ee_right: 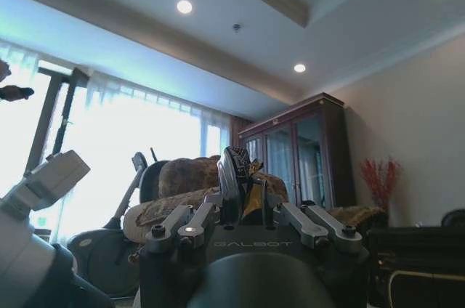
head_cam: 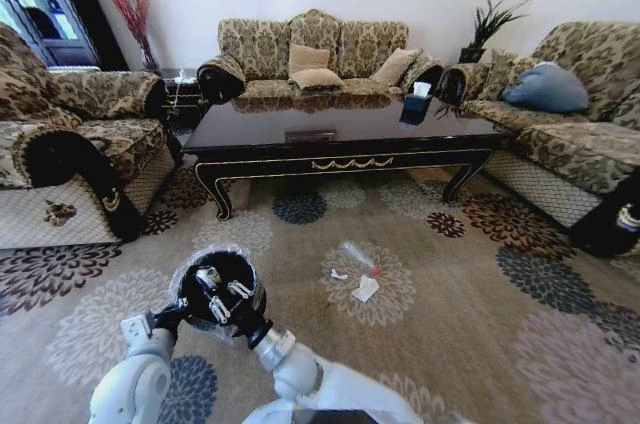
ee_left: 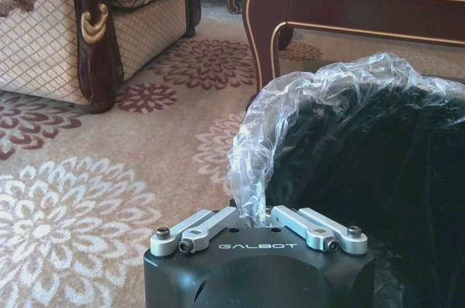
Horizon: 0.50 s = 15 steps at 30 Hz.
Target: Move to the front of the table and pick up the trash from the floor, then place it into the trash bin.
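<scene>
The black trash bin (head_cam: 205, 284) with its clear liner stands on the floor (head_cam: 470, 324) just in front of me. My left gripper (ee_left: 259, 215) is shut on the bin's lined rim (ee_left: 251, 170), on its left side. Above the bin's opening my right gripper (head_cam: 224, 300) is shut on a bulky, shiny piece of trash. More trash lies to the right on the carpet: a clear bottle with a red cap (head_cam: 358, 255) and white paper scraps (head_cam: 366, 289). Beyond them stands the dark glossy table (head_cam: 340, 129).
Patterned sofas stand on the left (head_cam: 70, 144), at the back (head_cam: 315, 59) and on the right (head_cam: 580, 134) of the table. A dark tissue box (head_cam: 416, 104) sits on the tabletop. An armchair leg (ee_left: 94, 39) and a table leg (ee_left: 261, 32) stand close to the bin.
</scene>
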### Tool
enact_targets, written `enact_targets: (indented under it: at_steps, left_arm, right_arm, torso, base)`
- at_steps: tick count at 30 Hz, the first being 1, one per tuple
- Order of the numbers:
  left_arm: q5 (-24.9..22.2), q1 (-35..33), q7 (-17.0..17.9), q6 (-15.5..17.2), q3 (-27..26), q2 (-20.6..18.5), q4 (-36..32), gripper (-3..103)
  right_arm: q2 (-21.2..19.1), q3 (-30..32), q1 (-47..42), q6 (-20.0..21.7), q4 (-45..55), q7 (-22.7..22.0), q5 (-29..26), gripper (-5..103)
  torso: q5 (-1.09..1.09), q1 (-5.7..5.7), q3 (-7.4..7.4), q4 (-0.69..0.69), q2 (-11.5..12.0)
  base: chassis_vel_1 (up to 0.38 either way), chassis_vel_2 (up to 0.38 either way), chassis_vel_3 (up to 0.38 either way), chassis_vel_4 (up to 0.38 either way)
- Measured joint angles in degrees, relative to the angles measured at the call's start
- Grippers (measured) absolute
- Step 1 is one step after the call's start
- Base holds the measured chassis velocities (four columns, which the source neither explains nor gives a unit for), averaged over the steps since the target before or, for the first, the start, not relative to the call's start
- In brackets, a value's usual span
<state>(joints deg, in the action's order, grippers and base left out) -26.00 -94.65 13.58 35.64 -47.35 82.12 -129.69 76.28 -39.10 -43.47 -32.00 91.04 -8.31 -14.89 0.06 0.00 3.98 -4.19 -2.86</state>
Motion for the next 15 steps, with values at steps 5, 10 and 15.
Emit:
enact_targets:
  at_steps: [5, 10, 15]
  left_arm:
    - [0.06, -0.14, -0.01, 0.0, -0.35, 0.16, -0.24, 2]
    - [0.07, -0.03, -0.03, -0.01, -0.58, 0.2, -0.18, 2]
    - [0.08, 0.3, -0.11, -0.11, -0.79, 0.0, 0.21, 2]
  right_arm:
    - [0.06, -2.76, 6.29, -1.83, -3.8, 2.04, 0.49, 26]
    - [0.14, -4.82, 10.26, -3.36, -6.03, 3.76, 1.85, 26]
    - [0.13, -5.84, 11.94, -3.58, -7.43, 2.89, 3.82, 26]
  torso:
    - [-0.04, 0.0, 0.0, 0.01, 0.0]
    - [-0.05, 0.0, 0.0, 0.01, 0.0]
    - [-0.06, 0.0, -0.01, 0.01, 0.0]
  base:
    - [0.0, 0.0, 0.0, 0.0]
    - [0.0, 0.0, 0.0, 0.0]
    - [0.0, 0.0, 0.0, 0.0]
